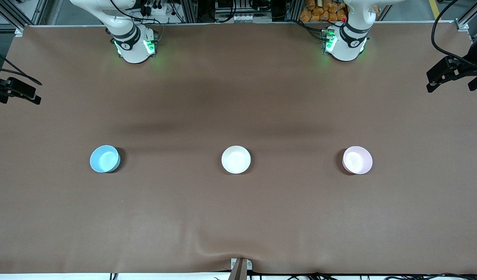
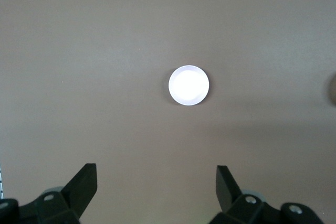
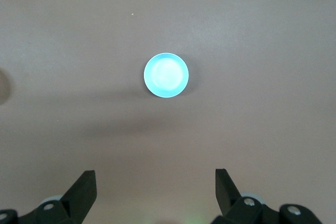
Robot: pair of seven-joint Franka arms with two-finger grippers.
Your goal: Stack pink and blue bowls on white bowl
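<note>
Three small bowls stand in a row across the brown table. The white bowl is in the middle. The blue bowl sits toward the right arm's end and the pink bowl toward the left arm's end. My left gripper hangs high over the table, open and empty, with the pink bowl far below it, looking almost white there. My right gripper is likewise high up, open and empty, with the blue bowl well below it.
The arm bases stand at the table's edge farthest from the front camera. The brown cover has a wrinkle by a clamp at the edge nearest the camera. Wide gaps separate the bowls.
</note>
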